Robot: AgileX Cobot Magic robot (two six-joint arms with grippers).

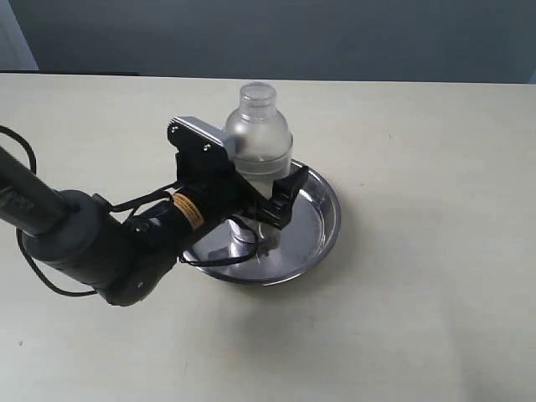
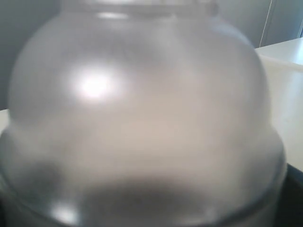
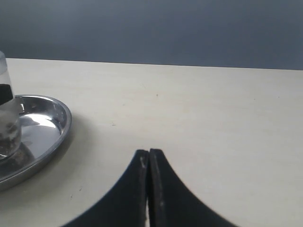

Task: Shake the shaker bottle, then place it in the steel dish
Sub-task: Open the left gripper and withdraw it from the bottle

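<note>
The frosted shaker bottle [image 1: 258, 134] stands upright on the floor of the steel dish [image 1: 322, 230], its small round cap on top. My left gripper [image 1: 266, 198] reaches in from the left, with its jaws spread wide on either side of the bottle's lower body. The far finger [image 1: 293, 188] stands just off the bottle's wall. In the left wrist view the bottle's dome [image 2: 142, 118] fills the picture and hides the fingers. The right wrist view shows the bottle's base [image 3: 7, 127] in the dish [image 3: 52, 137]. My right gripper [image 3: 149, 152] is shut and empty, well above bare table beside the dish.
The pale table [image 1: 419, 318] stretches all around the dish. The left arm's dark body and cables [image 1: 100, 243] lie across the near left. A dark wall runs behind the table's far edge.
</note>
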